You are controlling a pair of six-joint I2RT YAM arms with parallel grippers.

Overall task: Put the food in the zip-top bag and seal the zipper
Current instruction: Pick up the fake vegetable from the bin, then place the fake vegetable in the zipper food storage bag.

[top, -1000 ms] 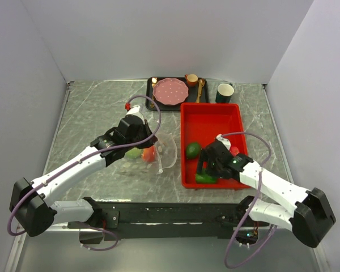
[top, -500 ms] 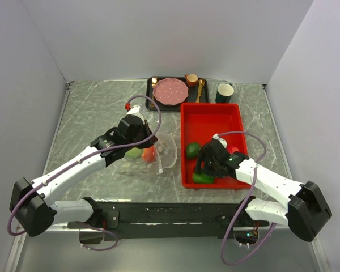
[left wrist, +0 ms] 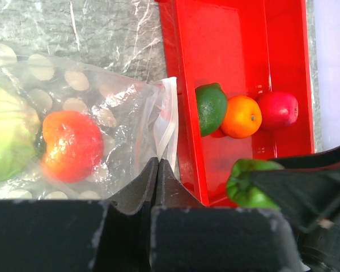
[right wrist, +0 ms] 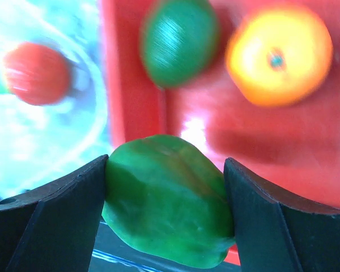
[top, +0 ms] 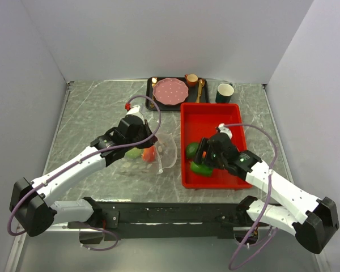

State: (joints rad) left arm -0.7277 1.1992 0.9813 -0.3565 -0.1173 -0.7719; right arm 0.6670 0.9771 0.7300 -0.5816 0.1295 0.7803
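My right gripper (top: pixel 202 168) is shut on the green pepper (right wrist: pixel 167 198) and holds it above the near left corner of the red tray (top: pixel 212 119). The pepper also shows in the left wrist view (left wrist: pixel 249 184). In the tray lie the dark green avocado (left wrist: pixel 211 107), the orange (left wrist: pixel 241 116) and the red apple (left wrist: pixel 277 109). My left gripper (left wrist: pixel 157 161) is shut on the clear zip-top bag (top: pixel 161 152) at its mouth edge, beside the white zipper strip (left wrist: pixel 169 124). Inside the bag are the pale green cabbage (left wrist: pixel 3 136) and the red-yellow fruit (left wrist: pixel 71 144).
A black tray at the back holds a pink plate (top: pixel 170 90), an orange cup (top: pixel 191 79) and a gold spoon. A dark green cup (top: pixel 225 92) stands behind the red tray. The tray's left wall stands between the pepper and the bag.
My right gripper has lifted the green pepper off the tray floor and carried it a little toward the tray's left wall. The left arm and the bag have not moved.
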